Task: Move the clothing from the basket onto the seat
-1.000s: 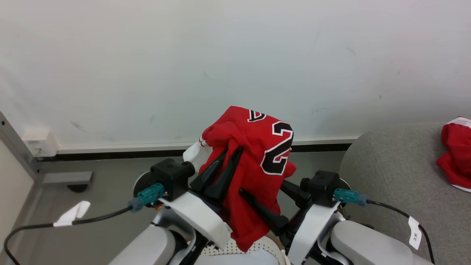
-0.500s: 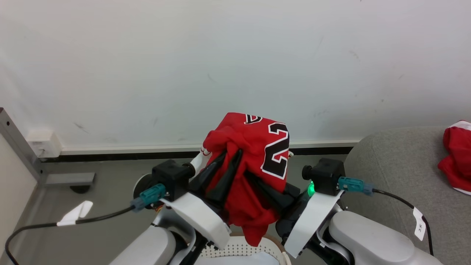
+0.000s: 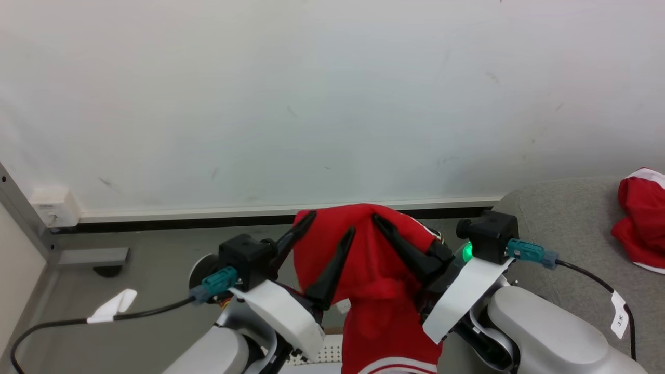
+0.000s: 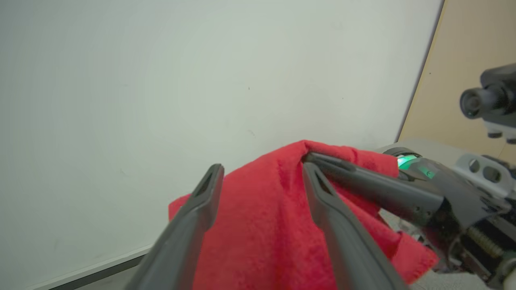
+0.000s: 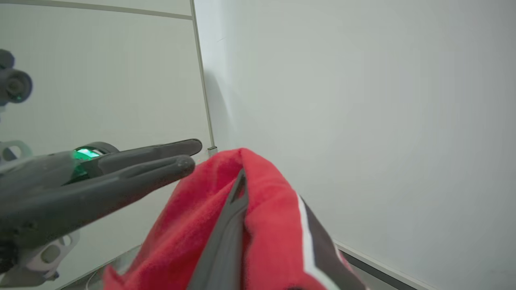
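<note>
You are in a bare test room, more a lab than a home. The wall [image 3: 332, 104] is plain white with small scuffs, and a white skirting [image 3: 208, 213] with a black strip [image 3: 156, 222] runs above a smooth grey floor [image 3: 130, 275]. At your left stand a metal post [image 3: 26, 212] with small holes and a white wall box [image 3: 54, 206]. The cables [image 3: 571, 266] carry paper tags [image 3: 618, 315], as on test equipment. Only the grey upholstered seat [image 3: 566, 228] at your right looks domestic.
</note>
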Available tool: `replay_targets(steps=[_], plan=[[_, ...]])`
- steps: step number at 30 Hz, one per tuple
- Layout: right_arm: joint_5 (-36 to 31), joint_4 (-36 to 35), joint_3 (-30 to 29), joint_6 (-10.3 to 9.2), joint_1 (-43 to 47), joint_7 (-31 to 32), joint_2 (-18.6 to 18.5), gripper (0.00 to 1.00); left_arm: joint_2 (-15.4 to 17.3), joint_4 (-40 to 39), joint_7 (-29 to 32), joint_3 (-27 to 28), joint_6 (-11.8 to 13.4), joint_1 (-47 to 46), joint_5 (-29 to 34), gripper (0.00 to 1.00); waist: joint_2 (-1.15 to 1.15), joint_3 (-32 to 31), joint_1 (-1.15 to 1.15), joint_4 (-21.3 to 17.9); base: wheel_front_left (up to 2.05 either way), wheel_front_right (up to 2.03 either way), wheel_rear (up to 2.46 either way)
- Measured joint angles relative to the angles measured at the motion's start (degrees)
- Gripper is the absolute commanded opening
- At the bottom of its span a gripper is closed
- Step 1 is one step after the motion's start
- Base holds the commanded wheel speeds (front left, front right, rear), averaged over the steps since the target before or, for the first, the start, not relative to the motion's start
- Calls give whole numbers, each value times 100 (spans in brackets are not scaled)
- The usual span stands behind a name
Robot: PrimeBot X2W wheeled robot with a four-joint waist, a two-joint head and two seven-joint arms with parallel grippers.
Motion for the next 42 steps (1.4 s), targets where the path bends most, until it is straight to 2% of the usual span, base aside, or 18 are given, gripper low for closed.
replay_targets(steps=[12,20,29,42], plan=[[-241,-54,-381,0,82,0,-183,0,45,20,58,-102,0,104,-66,100,0,20,0,-127,0,0,0],[-309,-140,-522,0,87,0,-308,0,71,-21,56,-131,43,169,-90,100,0,66,0,-355,0,0,0],[-400,-263,-635,0,119,-1,-474,0,88,-76,16,-157,60,187,-92,100,0,134,0,-832,0,0,0],[-545,-426,-821,0,166,-1,-723,0,86,-99,-48,-213,58,187,-91,100,0,296,0,-1721,0,0,0]])
